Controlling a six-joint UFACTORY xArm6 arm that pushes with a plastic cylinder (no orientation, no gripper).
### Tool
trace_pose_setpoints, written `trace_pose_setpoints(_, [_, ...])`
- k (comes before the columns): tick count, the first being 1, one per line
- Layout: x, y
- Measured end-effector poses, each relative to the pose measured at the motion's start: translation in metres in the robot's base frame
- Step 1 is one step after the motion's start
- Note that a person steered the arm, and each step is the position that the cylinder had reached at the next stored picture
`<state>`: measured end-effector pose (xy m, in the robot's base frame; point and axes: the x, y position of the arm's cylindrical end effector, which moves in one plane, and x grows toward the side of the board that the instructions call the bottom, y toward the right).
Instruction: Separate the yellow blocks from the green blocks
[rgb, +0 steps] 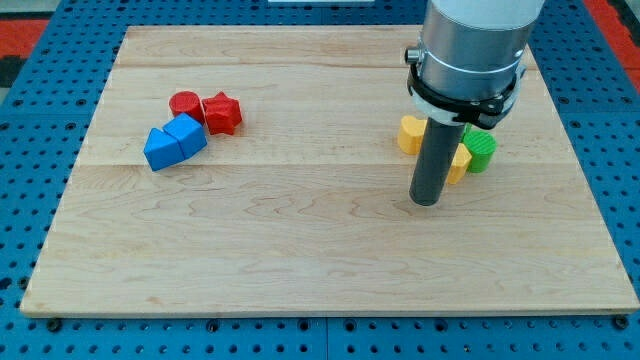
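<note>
My tip rests on the wooden board at the view's right. Just above and behind the rod lie the yellow and green blocks in one tight cluster. A yellow block shows to the rod's left. A second yellow block shows to its right, partly hidden by the rod. A green round block sits against that yellow block on its right. More green peeks out under the arm's body; its shape is hidden. The tip is just below the cluster, apart from it.
At the view's upper left a red round block, a red star-like block and two blue blocks lie bunched together. The arm's grey body covers the board's upper right. Blue pegboard surrounds the board.
</note>
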<state>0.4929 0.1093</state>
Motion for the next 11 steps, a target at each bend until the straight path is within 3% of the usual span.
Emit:
trace_pose_setpoints(6, [0.002, 0.001])
trace_pose_setpoints(10, [0.003, 0.057])
trace_pose_setpoints(11, [0.007, 0.116])
